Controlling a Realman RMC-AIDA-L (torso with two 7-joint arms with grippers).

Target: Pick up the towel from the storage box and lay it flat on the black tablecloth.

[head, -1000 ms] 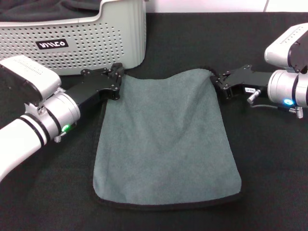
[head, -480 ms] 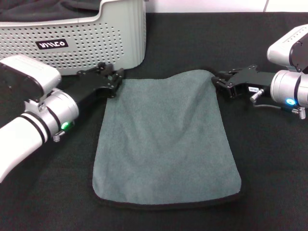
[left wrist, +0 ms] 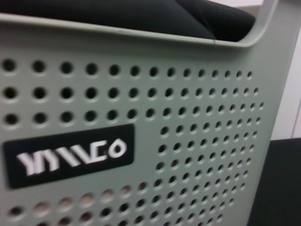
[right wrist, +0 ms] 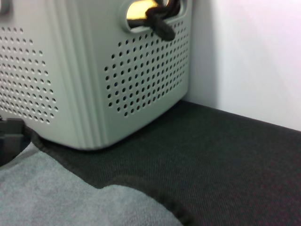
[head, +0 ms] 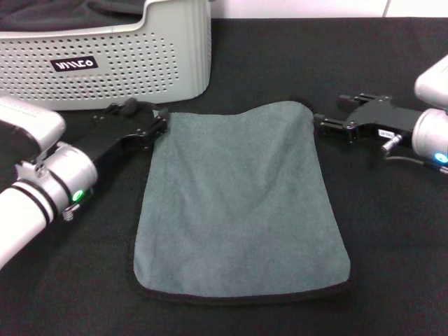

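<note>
Towel (head: 241, 203): flat on black tablecloth (head: 392, 252), centre.
Storage box (head: 105, 52): 11 o'clock.
L gripper (head: 159, 124): fingers apart, at towel's 10 o'clock corner.
R gripper (head: 320, 126): fingers apart, at its 2 o'clock corner.

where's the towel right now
In the head view the towel lies spread on the black tablecloth, centre, just in front of the storage box.
</note>
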